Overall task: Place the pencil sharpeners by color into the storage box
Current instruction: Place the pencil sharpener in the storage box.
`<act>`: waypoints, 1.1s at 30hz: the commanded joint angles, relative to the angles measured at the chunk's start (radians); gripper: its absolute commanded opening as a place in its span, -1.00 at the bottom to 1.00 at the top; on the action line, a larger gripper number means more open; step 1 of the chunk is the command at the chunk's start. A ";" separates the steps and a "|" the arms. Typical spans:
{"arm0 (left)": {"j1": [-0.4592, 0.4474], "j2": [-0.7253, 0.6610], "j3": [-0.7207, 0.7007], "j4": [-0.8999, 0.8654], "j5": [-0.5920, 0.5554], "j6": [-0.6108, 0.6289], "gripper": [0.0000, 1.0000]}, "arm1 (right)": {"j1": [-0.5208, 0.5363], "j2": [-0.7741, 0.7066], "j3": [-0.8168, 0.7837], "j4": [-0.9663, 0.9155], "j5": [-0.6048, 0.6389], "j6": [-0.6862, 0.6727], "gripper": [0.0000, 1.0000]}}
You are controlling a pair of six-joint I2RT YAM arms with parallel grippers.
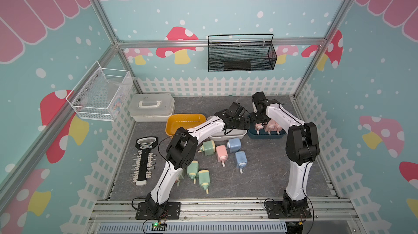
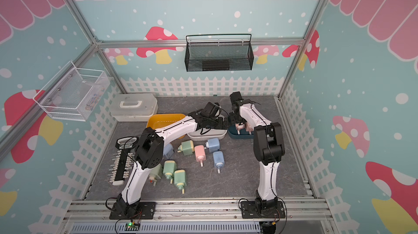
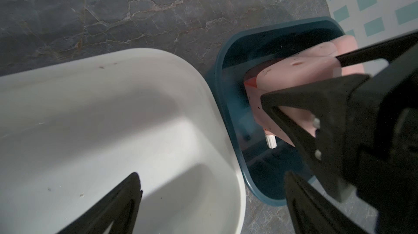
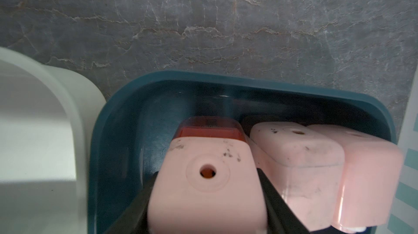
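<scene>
the right gripper is clamping a pink sharpener inside the teal box, beside two other pink sharpeners. the left gripper is hanging wide open over the white box.

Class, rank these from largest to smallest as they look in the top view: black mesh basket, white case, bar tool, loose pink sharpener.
1. black mesh basket
2. white case
3. bar tool
4. loose pink sharpener
The basket hangs higher, maybe nearer the camera.
</scene>
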 commanded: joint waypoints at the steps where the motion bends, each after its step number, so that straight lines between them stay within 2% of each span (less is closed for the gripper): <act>1: -0.005 0.028 0.045 -0.028 0.008 -0.004 0.98 | -0.005 0.024 0.040 -0.034 0.020 0.024 -1.00; 7: -0.004 0.062 0.069 -0.040 0.005 -0.015 0.98 | -0.005 0.050 0.047 -0.044 0.061 0.049 -0.97; 12: -0.004 0.076 0.070 -0.044 -0.001 -0.021 0.98 | -0.004 0.091 0.093 -0.081 0.053 0.068 -0.73; 22: -0.001 0.091 0.073 -0.050 -0.005 -0.025 0.98 | -0.005 0.104 0.109 -0.122 0.087 0.075 -0.06; 33: -0.001 0.094 0.074 -0.054 -0.003 -0.033 0.98 | -0.001 0.058 0.106 -0.128 0.086 0.069 0.26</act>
